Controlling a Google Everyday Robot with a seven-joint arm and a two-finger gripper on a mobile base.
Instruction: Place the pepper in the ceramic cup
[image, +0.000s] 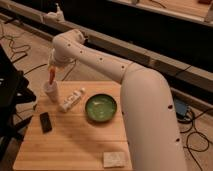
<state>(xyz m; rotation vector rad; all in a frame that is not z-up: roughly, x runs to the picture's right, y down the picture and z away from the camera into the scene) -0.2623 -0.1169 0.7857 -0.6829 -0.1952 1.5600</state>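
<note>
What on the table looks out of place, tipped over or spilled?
Only the white bottle stands out: it lies on its side between the cup and the green bowl. No spill shows. The gripper hangs above the cup with the pepper pointing down into it.

From here the claw (52, 69) is in plain view at the end of the white arm (125, 80) at about ten o'clock, so its grip on the pepper (51, 75) can be seen. The arm runs off the lower edge. The pale slab (114, 159) at six o'clock on the desk (75, 140) is too blurred to identify.
</note>
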